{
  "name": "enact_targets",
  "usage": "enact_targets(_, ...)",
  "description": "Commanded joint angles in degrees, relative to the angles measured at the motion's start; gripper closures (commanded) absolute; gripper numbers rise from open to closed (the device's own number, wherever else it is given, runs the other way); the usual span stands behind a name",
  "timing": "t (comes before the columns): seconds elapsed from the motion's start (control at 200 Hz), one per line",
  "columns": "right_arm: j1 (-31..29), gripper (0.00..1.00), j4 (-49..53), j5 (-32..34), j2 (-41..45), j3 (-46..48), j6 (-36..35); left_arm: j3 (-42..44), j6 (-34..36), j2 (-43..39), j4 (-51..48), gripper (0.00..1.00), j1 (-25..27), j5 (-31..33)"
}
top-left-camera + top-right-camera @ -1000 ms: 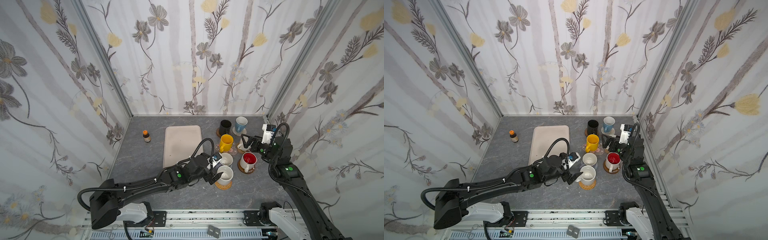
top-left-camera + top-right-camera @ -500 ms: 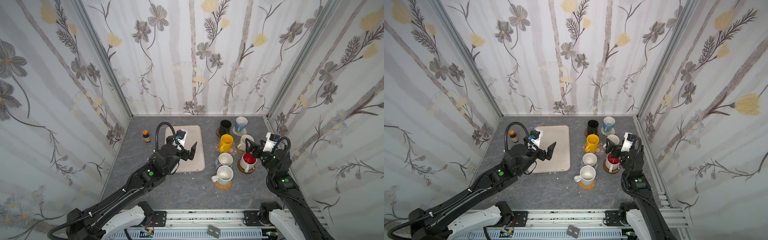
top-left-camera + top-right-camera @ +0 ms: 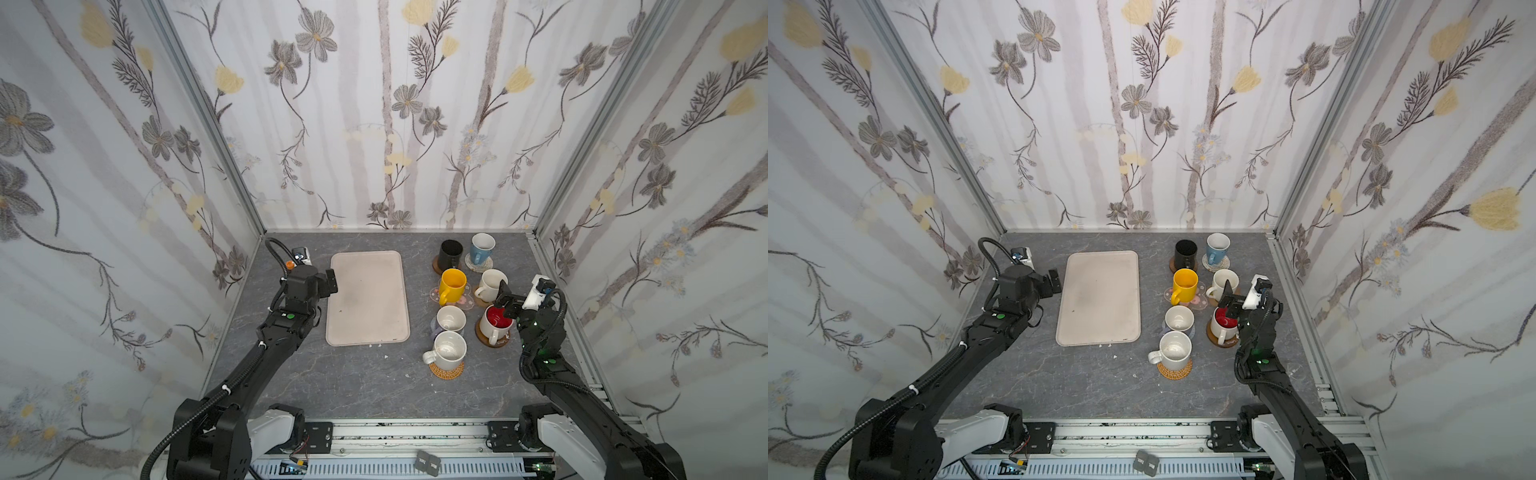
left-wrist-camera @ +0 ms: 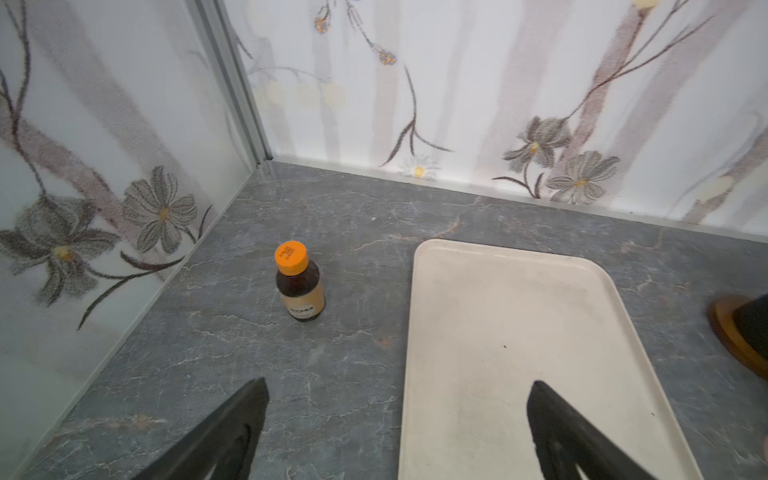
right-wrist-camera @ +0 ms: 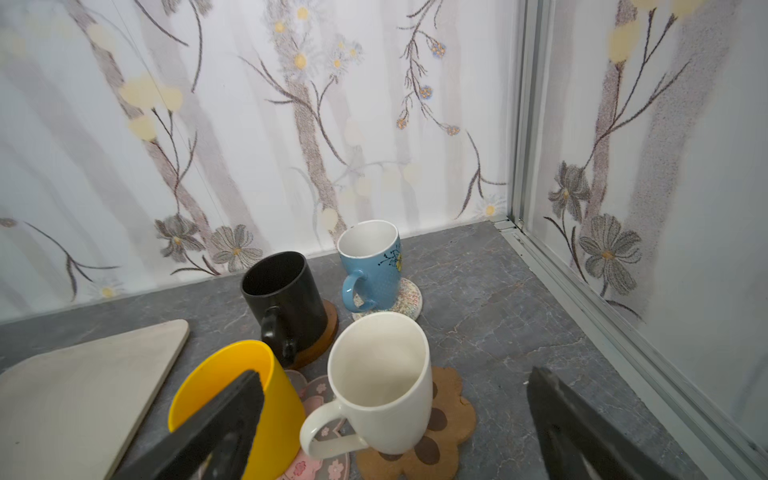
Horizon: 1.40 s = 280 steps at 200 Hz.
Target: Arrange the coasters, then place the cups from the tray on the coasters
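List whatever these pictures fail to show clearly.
- Bottle: the label print is too small to read in the left wrist view. In both top views the left arm hides nearly all of it.
- Black mug: cut off by the edge of the left wrist view, so only a sliver shows there.
- Red-lined mug: in both top views its rim is partly behind the right claw.

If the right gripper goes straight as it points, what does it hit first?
Probably the white mug on the paw coaster: it sits between the fingers of the open right gripper in the wrist view. The yellow mug is close beside. Depth unclear.
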State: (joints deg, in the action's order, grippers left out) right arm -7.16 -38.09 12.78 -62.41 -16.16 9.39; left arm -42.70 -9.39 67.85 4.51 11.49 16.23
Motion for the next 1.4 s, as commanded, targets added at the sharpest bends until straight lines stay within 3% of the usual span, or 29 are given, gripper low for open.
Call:
enact_targets(0.0, -0.05, 0.0, -10.19, 5.41, -3.77, 1.01, -4.71, 2.45, -1.03, 2.59, 9.76, 0.0, -3.84, -3.16)
enact_targets(0.15, -0.05, 0.0, -19.5, 7.49, -10.04, 2.13, -6.86, 9.06, 2.74, 7.66, 25.46, 0.0, -6.15, -3.61)
enact_targets(0.285, -0.06, 0.0, -25.38, 8.98, -15.42, 1.78, -8.73, 7.76, 4.42, 14.89, 30.12, 0.0, -7.33, -3.69)
enact_targets(0.36, 0.21, 0.0, -22.72, 10.14, -17.58, -0.54, -7.96, 7.91, 5.66, 18.15, 33.67, 0.0, -7.66, -4.35)
enact_targets(0.44, 0.37, 0.0, -22.7, 9.4, -19.9, -1.49, -7.84, 7.83, 6.71, 20.95, 35.58, 0.0, -8.19, -6.37)
enact_targets(0.535, 0.85, 0.0, -30.4, 9.05, -22.01, 1.36, -7.75, 9.29, 5.5, 23.0, 37.89, 0.0, -9.57, -8.72)
enact_targets(0.679, 2.54, 0.0, -30.62, 6.27, -21.45, 2.38, -6.14, 10.61, 4.08, 25.38, 41.27, 0.0, -11.3, -11.37)
enact_targets(0.774, 2.88, 0.0, -33.06, 5.29, -21.78, 3.91, -6.02, 11.2, 3.95, 24.88, 41.75, 0.0, -11.49, -11.78)
enact_targets(0.844, 3.62, 0.0, -41.6, 5.48, -24.54, 6.45, -5.38, 12.34, 4.1, 24.32, 43.08, 0.0, -11.49, -11.92)
enact_targets(0.889, 3.68, 0.0, -39.01, 5.21, -23.56, 6.28, -5.27, 13.41, 4.03, 23.74, 44.45, 0.0, -11.49, -12.0)
enact_targets(0.934, 3.73, 0.0, -37.07, 4.87, -22.44, 6.0, -5.06, 14.98, 4.17, 22.94, 46.86, 0.0, -11.49, -11.92)
enact_targets(1.034, 3.64, 0.0, -46.4, 3.75, -23.89, 9.46, -5.98, 19.95, 4.92, 21.08, 54.03, 0.0, -10.84, -11.54)
enact_targets(1.184, 3.55, 0.0, -50.25, 2.7, -23.59, 11.94, -6.52, 26.19, 5.25, 20.35, 64.45, 0.0, -9.91, -9.62)
enact_targets(1.394, 2.94, 0.0, -57.69, 0.4, -24.77, 14.97, -8.22, 29.33, 6.7, 22.18, 71.51, 0.0, -9.22, -10.94)
